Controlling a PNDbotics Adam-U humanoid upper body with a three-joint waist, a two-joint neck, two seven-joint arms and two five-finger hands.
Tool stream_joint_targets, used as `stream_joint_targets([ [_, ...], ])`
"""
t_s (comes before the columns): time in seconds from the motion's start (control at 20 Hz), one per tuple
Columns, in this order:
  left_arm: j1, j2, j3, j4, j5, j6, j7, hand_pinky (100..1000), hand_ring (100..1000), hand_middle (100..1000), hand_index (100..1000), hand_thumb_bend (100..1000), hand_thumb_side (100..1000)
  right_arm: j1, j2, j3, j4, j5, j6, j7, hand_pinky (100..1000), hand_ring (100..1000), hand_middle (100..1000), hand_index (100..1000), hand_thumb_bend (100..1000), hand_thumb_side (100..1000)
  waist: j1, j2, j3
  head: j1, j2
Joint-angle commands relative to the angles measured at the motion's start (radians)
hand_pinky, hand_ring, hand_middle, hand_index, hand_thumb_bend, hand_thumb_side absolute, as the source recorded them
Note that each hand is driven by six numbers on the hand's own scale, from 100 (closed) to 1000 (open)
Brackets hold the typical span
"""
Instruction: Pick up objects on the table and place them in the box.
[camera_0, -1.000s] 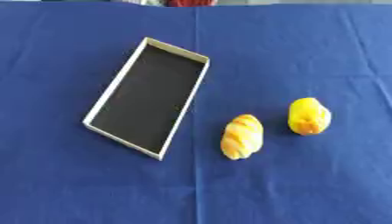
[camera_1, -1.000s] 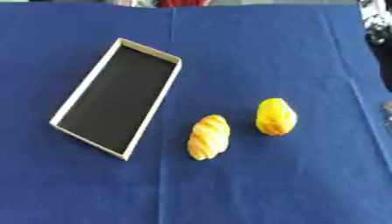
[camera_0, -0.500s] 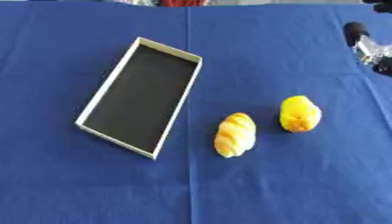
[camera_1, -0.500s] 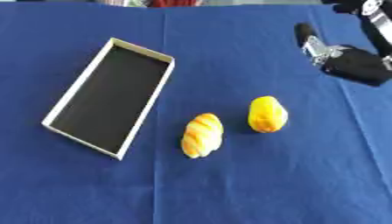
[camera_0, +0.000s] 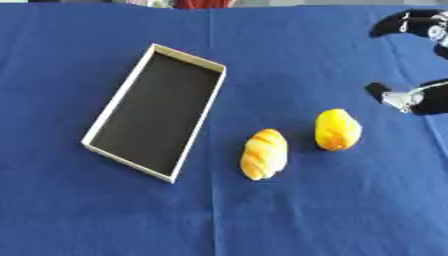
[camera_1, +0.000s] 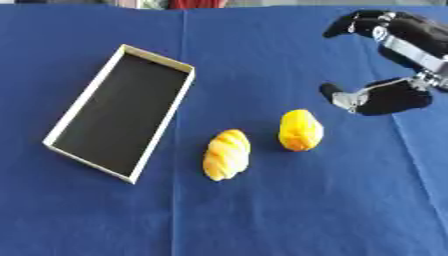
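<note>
Step in hand was approach: right hand (camera_1: 391, 95), fingers (camera_1: 334, 93) apart and holding nothing, hung just right of the yellow fruit (camera_1: 300, 130), w/ bread roll (camera_1: 226, 153) between fruit and empty box (camera_1: 158, 58); next move probably req. lowering onto fruit.

Your right hand (camera_1: 389, 95) runs off the right edge in both views, so its wrist and arm are cut away. The counter (camera_0: 332, 210) is cropped on every side but the far one. Your left hand shows nowhere.
</note>
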Motion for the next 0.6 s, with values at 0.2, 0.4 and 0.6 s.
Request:
stream_joint_targets([
  [0.2, -0.006, 0.033, 0.008, -0.018, 0.001, 0.000, -0.003, 873, 835, 832, 869, 625, 746, 0.006, -0.054, 0.008, -0.016, -0.045, 0.009, 0.067, 926, 941, 889, 875, 355, 276, 0.000, -0.023, 0.001, -0.006, 0.007],
  [0.4, -0.009, 0.030, 0.005, -0.018, 0.005, 0.000, -0.007, 873, 835, 833, 867, 624, 745, 0.015, -0.044, 0.036, -0.016, -0.028, 0.029, 0.095, 924, 941, 875, 880, 351, 304, 0.001, -0.024, 0.005, -0.016, 0.004],
  [0.6, -0.011, 0.028, 0.000, -0.018, 0.010, 0.000, -0.012, 874, 836, 833, 866, 620, 746, 0.013, -0.021, 0.064, -0.016, -0.007, 0.053, 0.112, 922, 942, 862, 886, 341, 332, 0.002, -0.024, 0.008, -0.025, 0.005],
])
